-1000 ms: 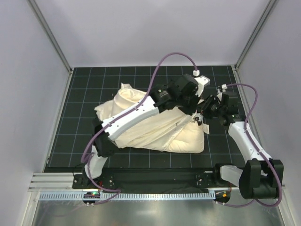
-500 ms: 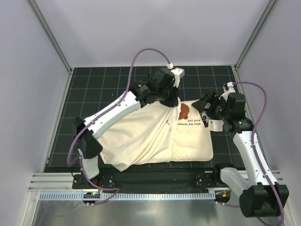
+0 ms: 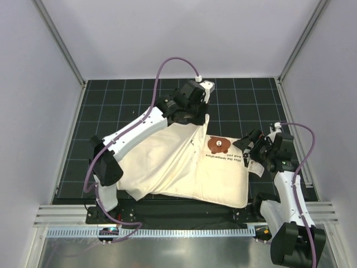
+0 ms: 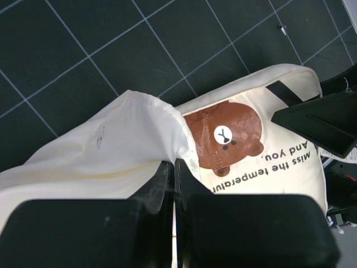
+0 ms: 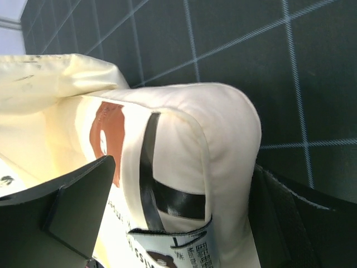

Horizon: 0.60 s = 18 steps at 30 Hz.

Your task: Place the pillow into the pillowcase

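Left pincer (image 3: 198, 119), top view: mine, clenched on the pillowcase (image 3: 162, 162) at its mouth, just beyond the bear logo (image 3: 218, 145) on the far side.
Right pincer (image 3: 249, 146), top view: mine, released, jaws spread wide, just to the right of the logo at the pillow's end.
Pillow (image 3: 226, 176), top view: flat on the counter (image 3: 111, 100). The logo and everything right of it are bare, and everything left of it is under cloth. I judge it well over half in.
Hem (image 4: 184, 131), left wrist view: pinched between my fingers (image 4: 156, 184). Its edge touches the logo's side, and the cloth bunches away from the logo.
Pillow end, right wrist view: it sits between my open jaws, with a black strap (image 5: 173, 202) and a white tag (image 5: 173, 248) on the side away from the logo. I cannot tell whether either finger touches it.
Step in hand: draw the hem over the logo towards the bare end.
How to do it well: I would lift the hem slightly before pulling, so it rides over the puffy face instead of ploughing into it, and brace the bare end with the right pincer so the pillow doesn't slide along.
Risk: the thin cloth may slip out of the left pinch if I pull hard.
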Tool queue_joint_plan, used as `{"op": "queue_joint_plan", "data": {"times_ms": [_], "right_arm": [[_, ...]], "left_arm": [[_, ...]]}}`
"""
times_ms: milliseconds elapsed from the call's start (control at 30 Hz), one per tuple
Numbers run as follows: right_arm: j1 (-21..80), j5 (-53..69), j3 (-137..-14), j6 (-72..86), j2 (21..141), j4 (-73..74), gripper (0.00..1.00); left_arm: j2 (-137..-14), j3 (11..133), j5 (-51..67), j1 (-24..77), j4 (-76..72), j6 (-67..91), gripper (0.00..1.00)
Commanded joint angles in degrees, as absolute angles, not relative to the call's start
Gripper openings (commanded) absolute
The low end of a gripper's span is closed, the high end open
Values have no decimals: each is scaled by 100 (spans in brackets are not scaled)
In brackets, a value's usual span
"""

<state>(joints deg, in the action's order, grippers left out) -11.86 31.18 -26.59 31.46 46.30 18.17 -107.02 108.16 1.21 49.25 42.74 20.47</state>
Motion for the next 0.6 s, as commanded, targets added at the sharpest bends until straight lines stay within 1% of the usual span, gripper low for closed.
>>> {"op": "queue_joint_plan", "data": {"times_ms": [0,33,200,267,333,400,467,500,533,567], "right_arm": [[-1169,2360,-2935,3033,4518,2564,100],[-1160,2208,-2953,3102,4361,2767,100],[-1151,1337,-2847,3428,3999,2550,100],[-1151,1466,-3066,3384,4217,2540,100],[-1151,2044,-3190,3296,4542,2549,100],[-1099,2293,-3217,3296,4991,2549,99],[-793,2154,-2954,3514,5089,2435,97],[-600,2014,-2797,3664,4984,2087,97],[-93,1813,-2551,3987,4914,1935,97],[190,1419,-2462,4164,4835,1829,97]], "left_arm": [[-10810,11100,53,4887,4096,1933,0],[-10837,11118,61,4895,4087,1925,0],[-10995,11145,272,4887,4104,1969,0],[-11047,11127,63,4896,4104,2004,0],[-11092,11179,-306,4878,4245,2065,0],[-11127,11180,-596,4843,4359,2083,0],[-11101,11040,-607,4764,4333,2197,0],[-11074,10978,-485,4720,4290,2223,0],[-11066,10917,-431,4615,4202,2267,0],[-11065,10820,-370,4571,4175,2285,0]]}}
